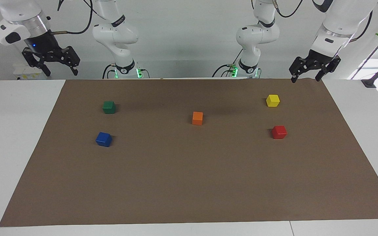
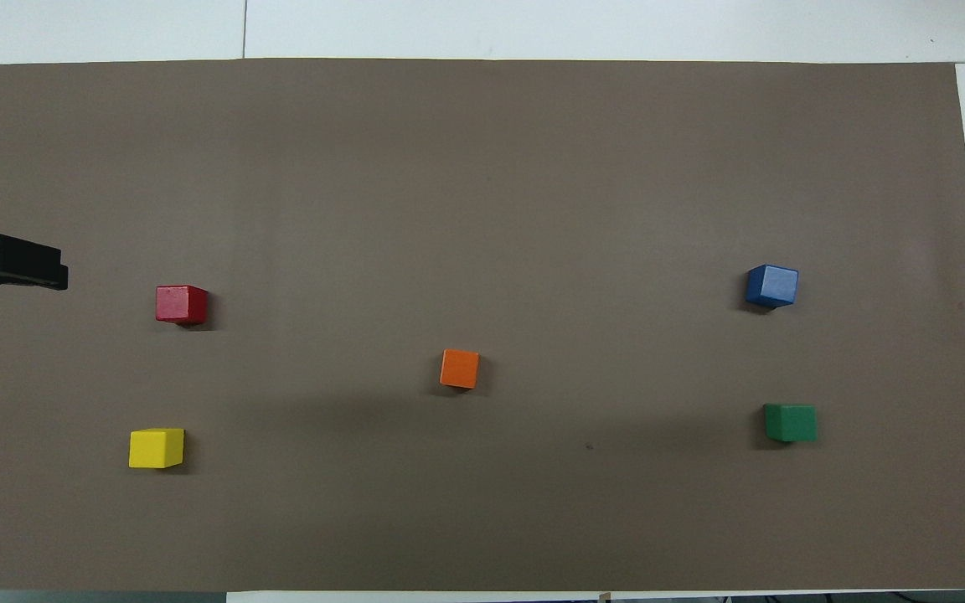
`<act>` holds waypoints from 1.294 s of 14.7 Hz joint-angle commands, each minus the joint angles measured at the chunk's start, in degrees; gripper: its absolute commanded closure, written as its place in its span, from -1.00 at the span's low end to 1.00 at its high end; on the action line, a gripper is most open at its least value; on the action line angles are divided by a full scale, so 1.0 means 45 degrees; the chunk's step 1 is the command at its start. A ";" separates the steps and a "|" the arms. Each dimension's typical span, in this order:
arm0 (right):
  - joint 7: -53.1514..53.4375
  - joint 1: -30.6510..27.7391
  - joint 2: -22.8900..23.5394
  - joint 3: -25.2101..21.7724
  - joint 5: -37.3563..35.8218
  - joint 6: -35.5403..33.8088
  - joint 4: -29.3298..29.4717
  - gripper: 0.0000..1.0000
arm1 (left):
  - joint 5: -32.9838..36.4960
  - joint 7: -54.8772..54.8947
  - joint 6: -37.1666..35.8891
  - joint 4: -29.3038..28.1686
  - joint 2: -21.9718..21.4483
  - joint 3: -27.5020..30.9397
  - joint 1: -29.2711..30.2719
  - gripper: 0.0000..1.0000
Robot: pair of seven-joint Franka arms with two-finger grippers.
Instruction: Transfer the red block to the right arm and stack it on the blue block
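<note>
Midway between the near and far edges of the brown mat [image 1: 189, 183], we are holding our left gripper [image 1: 307, 77] up in the air over the mat's left arm's end, its fingers spread apart and gripping nothing. Our right gripper [image 1: 60, 71] is hanging raised over the bare white table [image 1: 15, 131] just off the mat at the right arm's end, likewise spread wide and gripping nothing. Nearest to us, the yellow block [image 1: 272, 100] and the green block [image 1: 109, 107] are sitting on the mat, one toward each end. A little farther out, the orange block [image 1: 197, 118] is resting near the middle. Farther still, the red block [image 1: 279, 132] is lying toward the left arm's end, beside the yellow one and apart from it, while the blue block [image 1: 103, 139] is lying toward the right arm's end, beside the green one. All five are standing well apart, untouched.
</note>
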 commanded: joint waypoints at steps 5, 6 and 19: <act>0.0215 -0.0270 -0.0269 0.0169 0.0320 -0.0115 0.0180 -1.00 | -0.0156 0.0078 0.1791 -0.0594 0.0140 0.0957 -0.0476 -1.00; 0.0215 -0.0270 -0.0289 0.0169 0.0320 -0.0154 0.0180 -1.00 | -0.0156 0.0175 0.2125 -0.0787 0.0471 0.0977 -0.0418 -1.00; 0.0157 -0.0212 -0.0445 0.0228 0.0320 -0.0096 -0.0034 -1.00 | 0.0019 0.1290 1.1188 -0.7095 0.2973 0.1055 0.0032 -1.00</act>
